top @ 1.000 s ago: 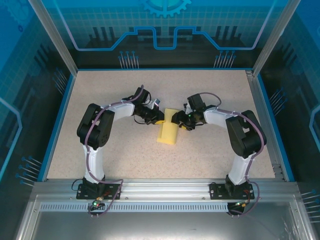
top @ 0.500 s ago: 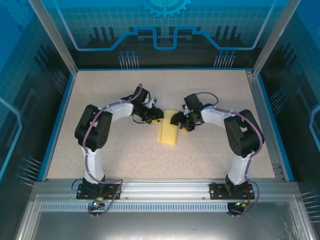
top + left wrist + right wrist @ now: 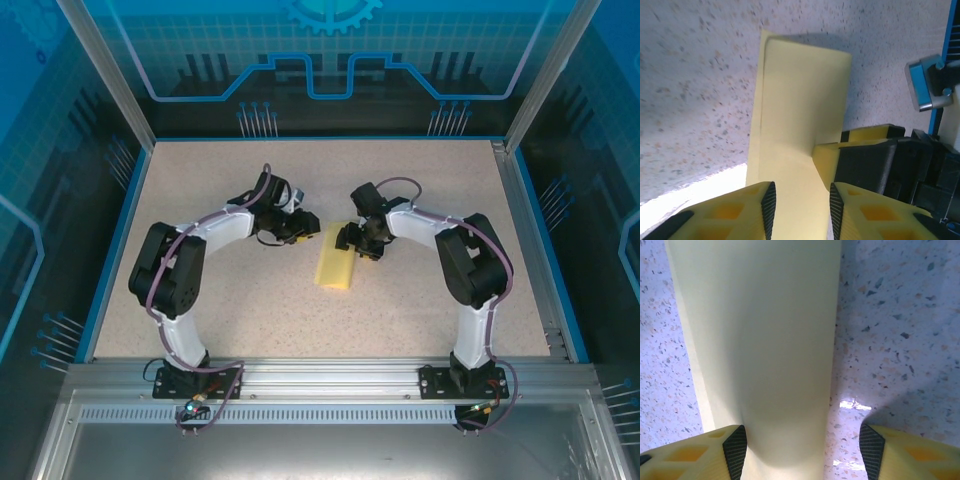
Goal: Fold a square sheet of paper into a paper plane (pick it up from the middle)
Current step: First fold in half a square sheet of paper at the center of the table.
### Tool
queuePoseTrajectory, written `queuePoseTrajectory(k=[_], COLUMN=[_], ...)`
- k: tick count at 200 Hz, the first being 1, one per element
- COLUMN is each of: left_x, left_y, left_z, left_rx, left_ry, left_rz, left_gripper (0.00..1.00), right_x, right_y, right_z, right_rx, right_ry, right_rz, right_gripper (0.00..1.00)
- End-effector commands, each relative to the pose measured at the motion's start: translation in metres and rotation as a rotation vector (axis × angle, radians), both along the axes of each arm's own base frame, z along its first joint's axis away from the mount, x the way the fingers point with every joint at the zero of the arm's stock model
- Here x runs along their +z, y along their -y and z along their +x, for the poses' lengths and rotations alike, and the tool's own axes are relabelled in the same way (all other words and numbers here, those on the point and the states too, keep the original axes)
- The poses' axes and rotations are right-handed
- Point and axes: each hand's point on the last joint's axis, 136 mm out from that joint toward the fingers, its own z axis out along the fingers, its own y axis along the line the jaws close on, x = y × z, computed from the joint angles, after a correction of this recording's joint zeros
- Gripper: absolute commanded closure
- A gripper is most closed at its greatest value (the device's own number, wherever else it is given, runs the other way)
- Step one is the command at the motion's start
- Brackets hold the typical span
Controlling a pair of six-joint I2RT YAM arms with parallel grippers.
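square sheet of paper point(image 3: 336, 264) | pale yellow, plain | folded over into a narrow rectangle, upper layer slightly bulged | lies at middle of table point(image 3: 220, 300), long side running near-to-far

A: Room around the folded paper sheet point(image 3: 335, 268)?

B: Far end is crowded. Left gripper point(image 3: 310, 228) sits over the sheet's far-left corner and right gripper point(image 3: 352, 241) over its far-right edge, jaws partly open. There is little gap between the two.

A: Near end?

B: Bare table point(image 3: 260, 310) on the near side of the sheet and along both long sides. Arm elbows stand well out to either side.

A: Beyond?

B: Bare tabletop past the sheet, up to the back glass wall point(image 3: 330, 110).
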Motion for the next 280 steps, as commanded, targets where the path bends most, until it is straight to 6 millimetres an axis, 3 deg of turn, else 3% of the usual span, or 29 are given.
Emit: queuePoseTrajectory(k=[1, 21, 48, 96, 163, 216, 240, 280], left_x=[-0.003, -0.011, -0.03, -0.04, -0.064, -0.068, -0.067, -0.066], left_y=[0.021, 0.033, 0.032, 0.04, 0.03, 0.027, 0.027, 0.027], left_z=[-0.011, -0.017, -0.019, -0.02, -0.021, -0.021, -0.02, -0.02], left_rx=[-0.077, -0.11, -0.073, -0.08, -0.058, -0.06, -0.06, -0.065], left_ry=[-0.042, -0.077, -0.139, -0.159, -0.191, -0.19, -0.183, -0.183], left_rz=[-0.085, -0.093, -0.076, -0.09, -0.009, 0.019, 0.023, 0.023], left_gripper=[0.66, 0.72, 0.78, 0.79, 0.82, 0.82, 0.82, 0.81], right_x=[-0.008, -0.008, -0.005, -0.009, 0.003, 0.022, 0.022, 0.015], right_y=[0.0, -0.003, -0.006, -0.01, -0.011, -0.001, 0.009, 0.01], right_z=[-0.007, -0.006, -0.005, -0.005, -0.004, -0.006, -0.009, -0.011], right_rx=[0.007, 0.0, -0.014, -0.026, -0.026, 0.013, 0.016, 0.034], right_ry=[-0.041, -0.045, -0.038, -0.05, -0.025, 0.019, 0.025, 0.017], right_rz=[-0.028, -0.008, 0.013, 0.051, 0.1, 0.105, 0.079, 0.102], right_gripper=[0.34, 0.34, 0.35, 0.35, 0.33, 0.29, 0.32, 0.42])
